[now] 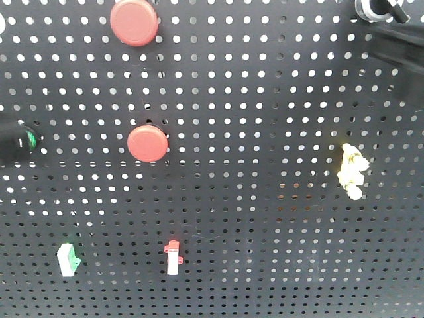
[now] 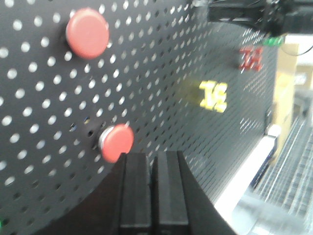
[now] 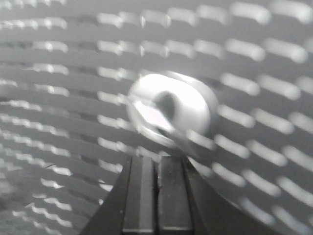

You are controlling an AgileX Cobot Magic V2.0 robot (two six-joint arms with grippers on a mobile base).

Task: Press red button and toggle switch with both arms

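Observation:
Two large matte red buttons sit on a black pegboard: an upper one [image 1: 134, 22] and a lower one [image 1: 147, 144]. In the left wrist view my left gripper [image 2: 152, 155] is shut and empty. Its tips sit just right of and below the lower red button [image 2: 116, 142], and the upper button [image 2: 88, 33] lies farther off. In the right wrist view my right gripper [image 3: 157, 159] is shut, with its tips just under a blurred silver toggle switch [image 3: 168, 110]. In the front view the right arm [image 1: 397, 43] reaches that switch [image 1: 371, 8] at the top right corner.
A small glossy green button [image 1: 27, 140] sits at the board's left edge. A yellow part [image 1: 351, 171] is at the right, a green-and-white switch [image 1: 67, 258] and a red-and-white switch [image 1: 173, 257] are low on the board. The left wrist view shows a red part [image 2: 250, 58] near the right arm.

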